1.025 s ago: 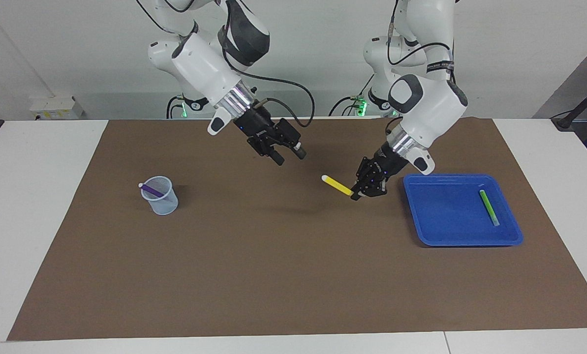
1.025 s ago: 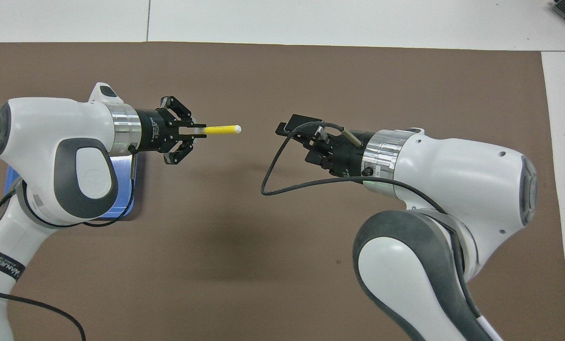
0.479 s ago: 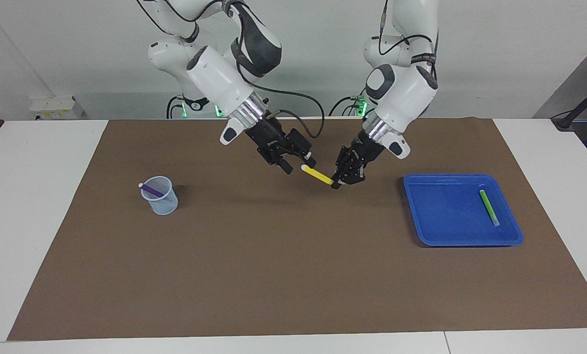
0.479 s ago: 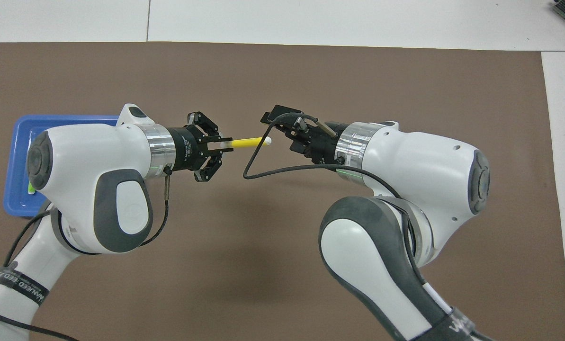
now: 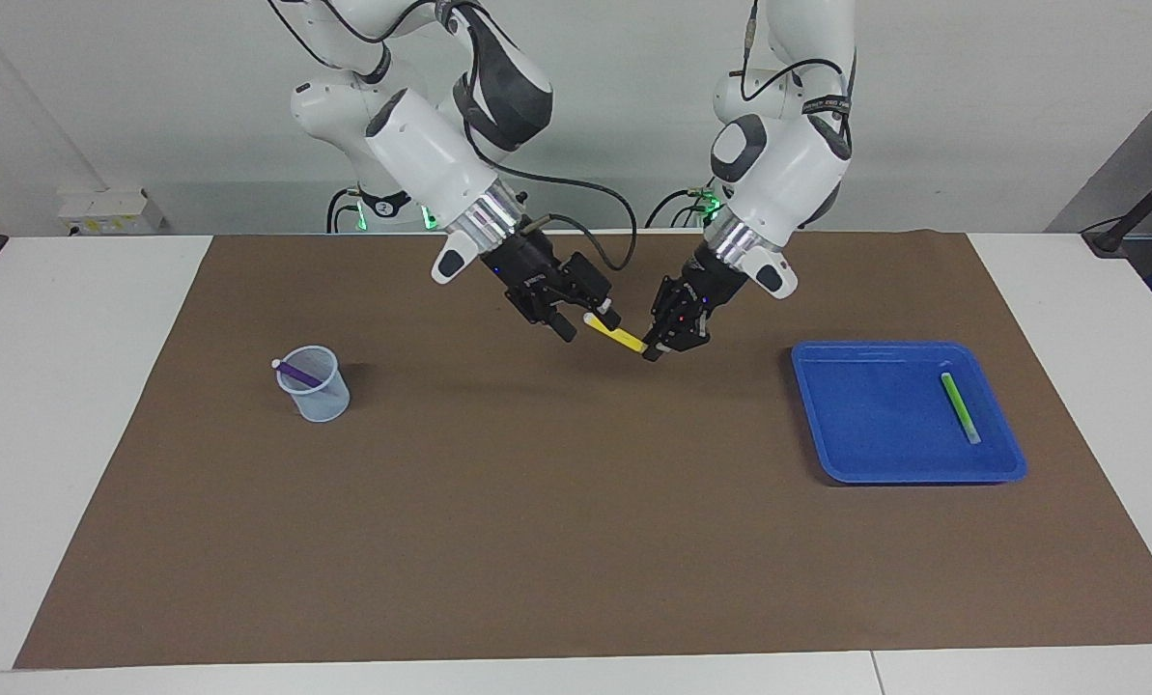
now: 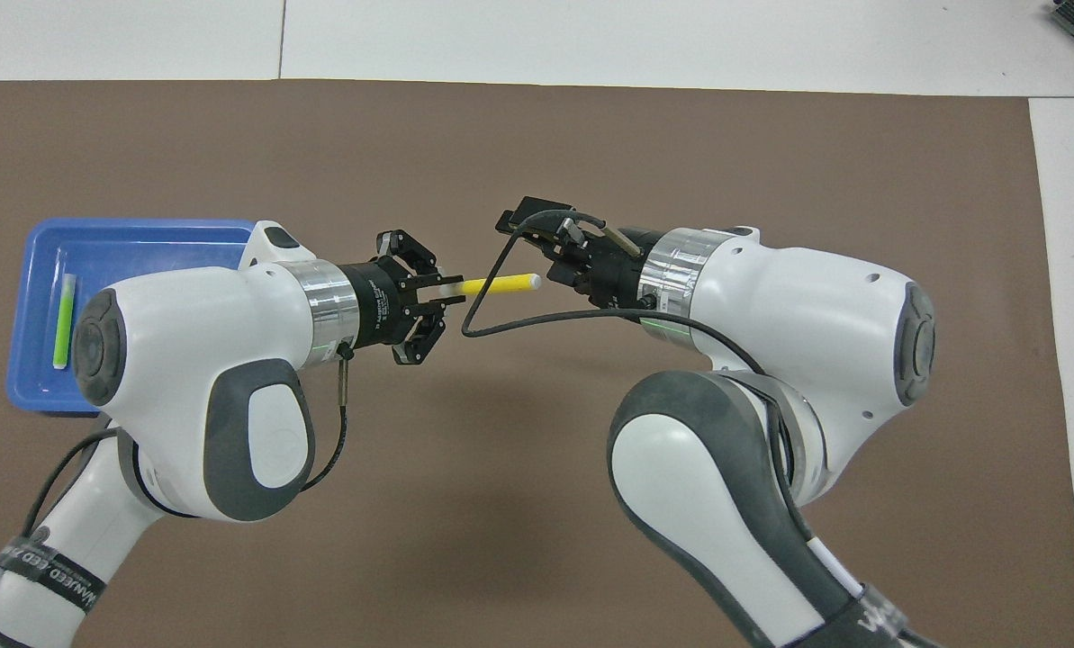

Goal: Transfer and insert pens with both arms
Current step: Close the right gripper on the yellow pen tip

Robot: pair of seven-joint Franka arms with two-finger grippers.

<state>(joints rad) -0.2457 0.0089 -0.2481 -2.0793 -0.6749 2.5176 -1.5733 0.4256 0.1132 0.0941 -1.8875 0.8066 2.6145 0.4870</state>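
Because the pens had to pass from one arm to the other, the two arms were brought together above the middle of the brown mat [image 5: 576, 541], toward its edge nearest the robots. At the left arm's end of the mat, the blue tray [image 5: 885, 463] was placed as the source, and the green pen [image 5: 959, 406] lay in it, not yet fetched. Near the right arm's end, the clear cup [image 5: 317, 396] was set as the goal, with the purple pen [image 5: 295, 371] already leaning inside. The left gripper [image 5: 655, 349] was clenched on one end of the yellow pen [image 5: 616, 336], so that the whitish tip was offered outward. The right gripper [image 5: 585, 323] was held with its fingers spread about that tip, apparently so that the pen could be taken over; no firm grasp by it was seen.
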